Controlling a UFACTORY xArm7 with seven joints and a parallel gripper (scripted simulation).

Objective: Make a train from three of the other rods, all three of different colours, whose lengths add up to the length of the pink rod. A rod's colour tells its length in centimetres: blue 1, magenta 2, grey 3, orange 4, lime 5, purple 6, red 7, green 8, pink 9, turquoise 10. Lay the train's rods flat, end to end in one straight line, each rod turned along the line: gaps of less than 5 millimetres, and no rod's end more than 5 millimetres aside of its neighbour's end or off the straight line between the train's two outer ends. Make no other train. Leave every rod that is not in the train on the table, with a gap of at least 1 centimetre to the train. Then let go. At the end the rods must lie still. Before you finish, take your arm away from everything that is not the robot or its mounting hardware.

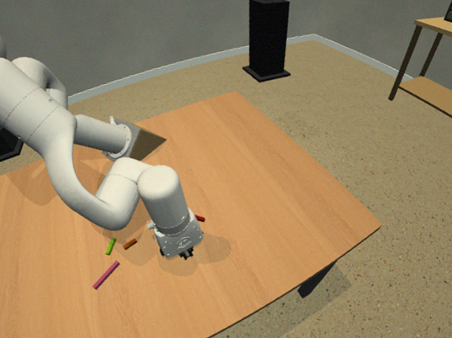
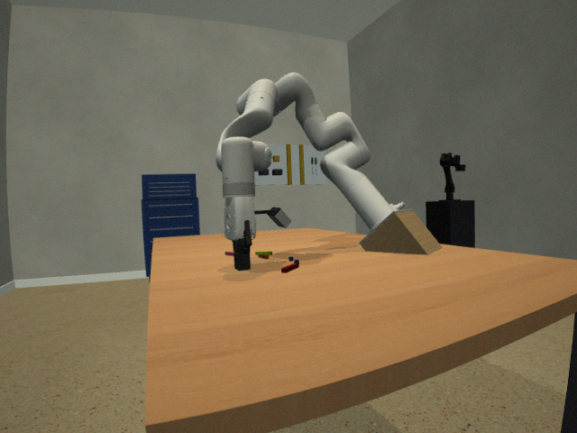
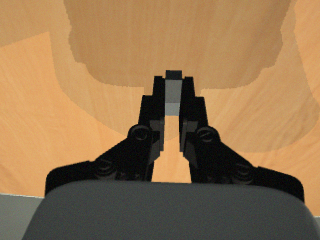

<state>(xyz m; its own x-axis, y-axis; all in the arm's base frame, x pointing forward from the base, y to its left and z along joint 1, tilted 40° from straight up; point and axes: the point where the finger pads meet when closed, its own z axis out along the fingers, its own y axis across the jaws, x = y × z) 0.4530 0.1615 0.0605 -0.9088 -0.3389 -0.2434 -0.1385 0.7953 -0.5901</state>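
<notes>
My gripper (image 1: 186, 255) (image 2: 242, 267) (image 3: 172, 93) is low at the table and shut on a grey rod (image 3: 172, 108), whose ends show between the fingers in the wrist view. In the top view the pink rod (image 1: 106, 274) lies left of the gripper, with the lime rod (image 1: 111, 246) (image 2: 263, 253) and the orange rod (image 1: 129, 244) (image 2: 263, 256) behind it, apart. The red rod (image 1: 199, 217) (image 2: 289, 267) lies behind the gripper, partly hidden there. In the exterior view, one small blue rod (image 2: 297, 261) appears at its far end and another blue rod (image 2: 290, 258) just beyond.
The wooden table (image 1: 249, 268) (image 2: 325, 326) carries everything. The arm's wedge-shaped base (image 1: 150, 142) (image 2: 400, 234) stands at the back of the table in the top view. The arm hides part of the table behind the gripper there.
</notes>
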